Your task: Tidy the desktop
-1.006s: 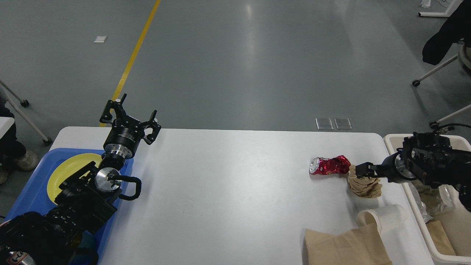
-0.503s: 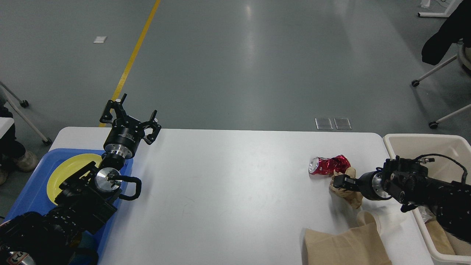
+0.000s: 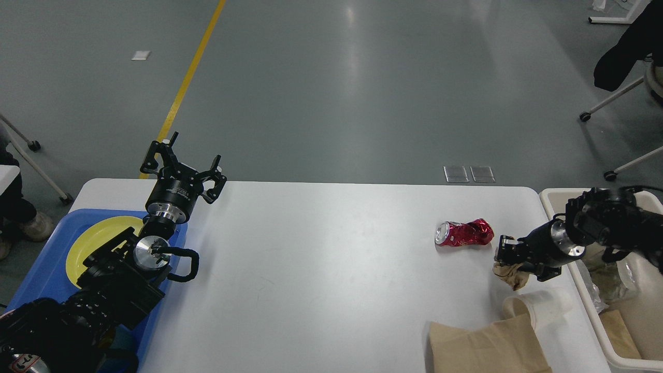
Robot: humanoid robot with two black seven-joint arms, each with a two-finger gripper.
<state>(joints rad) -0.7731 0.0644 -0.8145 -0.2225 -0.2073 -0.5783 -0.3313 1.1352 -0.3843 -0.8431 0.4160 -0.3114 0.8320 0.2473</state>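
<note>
Looking down from my head view, I see the desktop, a broad white surface filling the lower half of the frame from the left edge almost to the right. At the right of the frame my right hand comes in from the right edge and is closed on a crumpled brown paper wad, which hangs just below the fingers, close over the surface. Just to the upper left of that hand lies a crushed red can on its side, its silver top facing left. Below the wad, toward the lower right corner, a white paper cup lies tipped over, touching a flat brown paper bag that runs off the bottom edge. A beige bin stands at the right edge just beside the surface, with scraps inside. At the left of the frame my left hand points up and away with its fingers spread apart, holding nothing, above a blue tray that carries a yellow plate.
</note>
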